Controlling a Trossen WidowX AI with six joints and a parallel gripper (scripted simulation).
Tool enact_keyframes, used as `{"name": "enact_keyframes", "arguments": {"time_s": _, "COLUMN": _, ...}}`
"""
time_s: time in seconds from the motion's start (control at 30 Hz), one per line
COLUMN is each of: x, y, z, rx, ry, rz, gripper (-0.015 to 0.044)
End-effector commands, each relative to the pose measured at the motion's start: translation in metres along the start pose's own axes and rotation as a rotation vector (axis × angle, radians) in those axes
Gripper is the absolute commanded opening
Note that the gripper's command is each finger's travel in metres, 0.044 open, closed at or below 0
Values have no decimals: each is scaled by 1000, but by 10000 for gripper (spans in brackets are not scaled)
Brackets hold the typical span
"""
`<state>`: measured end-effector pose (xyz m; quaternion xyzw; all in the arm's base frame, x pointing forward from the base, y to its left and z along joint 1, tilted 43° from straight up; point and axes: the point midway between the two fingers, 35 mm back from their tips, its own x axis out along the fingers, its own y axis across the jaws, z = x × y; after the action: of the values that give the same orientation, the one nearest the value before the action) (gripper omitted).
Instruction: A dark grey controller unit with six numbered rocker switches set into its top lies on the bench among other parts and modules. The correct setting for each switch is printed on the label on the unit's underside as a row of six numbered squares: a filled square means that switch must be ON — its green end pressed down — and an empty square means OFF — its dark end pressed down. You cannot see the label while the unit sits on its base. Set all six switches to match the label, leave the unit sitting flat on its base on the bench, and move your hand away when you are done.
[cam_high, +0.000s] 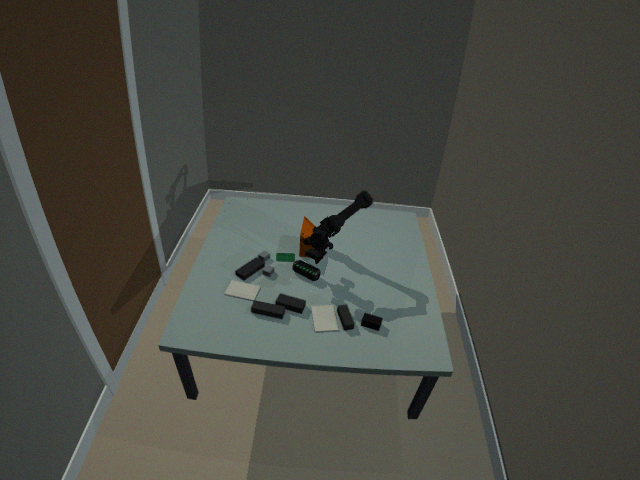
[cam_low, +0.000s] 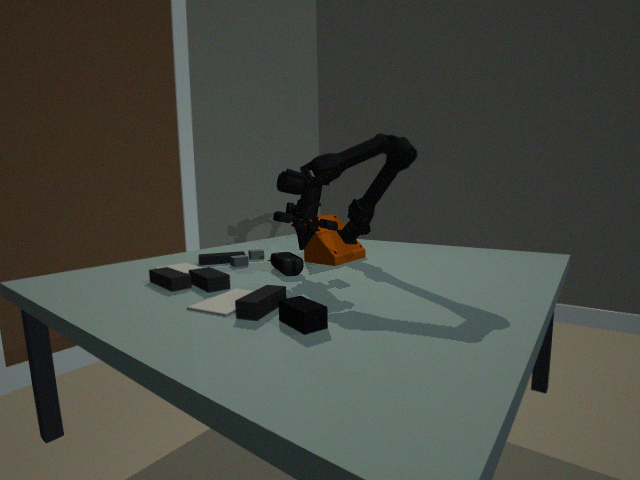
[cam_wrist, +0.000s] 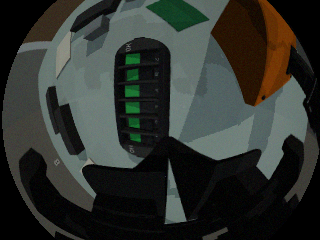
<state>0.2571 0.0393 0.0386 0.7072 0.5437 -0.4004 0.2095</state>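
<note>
Clenched on nothing, with the gripper (cam_high: 316, 257) (cam_low: 302, 245) (cam_wrist: 167, 140) pointed down above the desk (cam_high: 258, 217) (cam_low: 413, 372) (cam_wrist: 182, 75), near the controller unit (cam_high: 306, 272) (cam_low: 286, 262) (cam_wrist: 143, 97) and at its 1 o'clock in the top view. Set near mid-desk, switches facing up, with green showing on all six rockers toward 9 o'clock in the wrist view; too dim to tell which ends sit pressed. Hidden from every angle: underside and label.

Bent high behind the gripper, with the black arm (cam_high: 351, 209) (cam_low: 361, 149) rising from an orange base (cam_high: 303, 246) (cam_low: 333, 250) (cam_wrist: 267, 55).

Seen from above, around the unit: at 10 o'clock, a green panel (cam_high: 285, 256) (cam_wrist: 179, 14); at 9, a long dark block (cam_high: 250, 268) (cam_low: 221, 257) (cam_wrist: 95, 12) beside two small grey blocks; between 8 and 9, a cream pad (cam_high: 242, 290) (cam_low: 180, 268) (cam_wrist: 63, 54); at 7, two dark modules; between 5 and 6, a second pad (cam_high: 325, 318) (cam_low: 222, 302); toward 5, an upright-lying black bar (cam_high: 345, 316) (cam_low: 261, 302); past it, toward 4, a short black box (cam_high: 371, 320) (cam_low: 302, 315).
</note>
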Motion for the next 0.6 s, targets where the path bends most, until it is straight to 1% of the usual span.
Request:
{"name": "enact_keyframes", "arguments": {"time_s": 0.0, "x": -4, "y": 22, "z": 14, "rx": 8, "ry": -9, "rz": -71, "gripper": 0}}
{"name": "enact_keyframes", "arguments": {"time_s": 0.27, "x": -5, "y": 54, "z": 47, "rx": 26, "ry": 16, "rz": -201, "gripper": 0}}
{"name": "enact_keyframes", "arguments": {"time_s": 0.57, "x": 1, "y": 54, "z": 48, "rx": 26, "ry": 17, "rz": -204, "gripper": 0}}
